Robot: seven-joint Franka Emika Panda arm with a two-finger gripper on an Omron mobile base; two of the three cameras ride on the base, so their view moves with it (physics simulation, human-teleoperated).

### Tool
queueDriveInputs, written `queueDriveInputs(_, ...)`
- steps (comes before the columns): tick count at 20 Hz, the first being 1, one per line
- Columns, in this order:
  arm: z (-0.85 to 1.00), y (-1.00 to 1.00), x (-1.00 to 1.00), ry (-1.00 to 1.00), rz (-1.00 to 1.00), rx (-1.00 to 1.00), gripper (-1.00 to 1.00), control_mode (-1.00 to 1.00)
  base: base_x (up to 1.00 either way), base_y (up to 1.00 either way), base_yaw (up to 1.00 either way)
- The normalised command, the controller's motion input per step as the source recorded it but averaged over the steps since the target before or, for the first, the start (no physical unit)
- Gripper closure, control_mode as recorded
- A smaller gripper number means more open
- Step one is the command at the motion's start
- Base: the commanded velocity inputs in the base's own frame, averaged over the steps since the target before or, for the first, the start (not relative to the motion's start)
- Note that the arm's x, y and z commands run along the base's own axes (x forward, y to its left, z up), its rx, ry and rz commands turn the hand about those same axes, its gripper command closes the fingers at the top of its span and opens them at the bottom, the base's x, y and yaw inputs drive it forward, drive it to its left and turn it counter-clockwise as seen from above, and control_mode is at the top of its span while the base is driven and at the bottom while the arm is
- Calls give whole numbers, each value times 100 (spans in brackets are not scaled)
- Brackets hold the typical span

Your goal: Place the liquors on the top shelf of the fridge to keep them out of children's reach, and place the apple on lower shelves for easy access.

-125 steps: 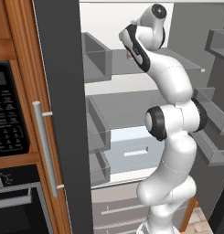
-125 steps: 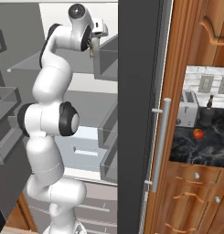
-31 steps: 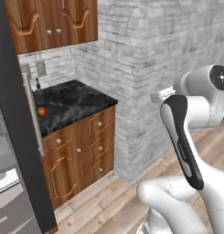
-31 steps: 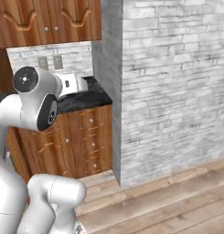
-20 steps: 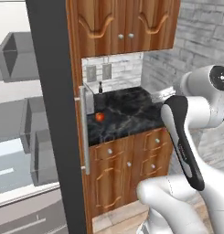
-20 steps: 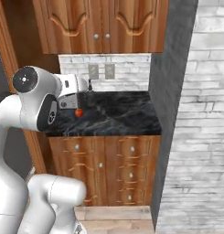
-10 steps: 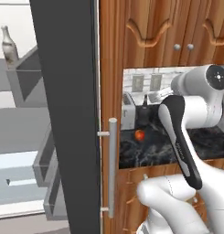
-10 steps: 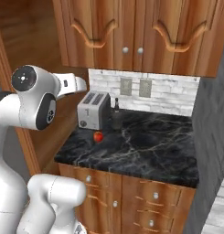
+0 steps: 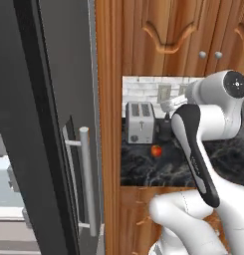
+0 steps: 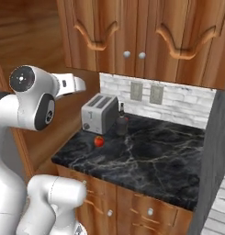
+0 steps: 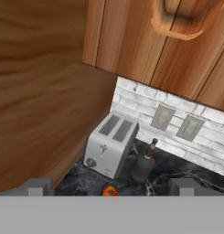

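Not yet lined up w/ dark liquor bottle (image 11: 144,165) upright on black counter (image 10: 146,158), just right of toaster (image 11: 109,144), apple (image 11: 110,190) nearer; gripper (image 11: 109,187) above, fingers wide apart, empty.

The counter (image 10: 146,160) is black marble veined with white. On it the toaster (image 10: 99,113) is silver-grey with dark slots; beside the toaster the bottle (image 10: 121,123) is dark with a black neck, and before it the apple (image 10: 99,141) is red-orange. Behind the toaster the backsplash (image 10: 187,106) is pale grey-white brick; cabinets (image 10: 146,36) are reddish-brown wood. The fridge door (image 9: 39,114) is dark grey, its handle (image 9: 87,182) silver.
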Motion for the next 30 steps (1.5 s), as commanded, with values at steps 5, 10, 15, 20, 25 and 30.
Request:
queueDriveInputs(5, 0, 0, 0, 0, 0, 0, -100, 100, 11, -74, 21)
queueDriveInputs(10, 0, 0, 0, 0, 0, 0, -100, 100, 16, -41, 16)
queueDriveInputs(15, -18, 0, 15, 0, 0, 0, -100, -100, 19, 0, 3)
queueDriveInputs(20, -53, -1, 47, 9, 0, 1, -100, -100, 0, 0, 0)
queueDriveInputs(25, -74, -2, 51, 23, 0, 5, -100, -100, 0, 0, 0)
queueDriveInputs(30, -68, 0, 42, 24, 0, 4, -100, -100, 0, 0, 0)
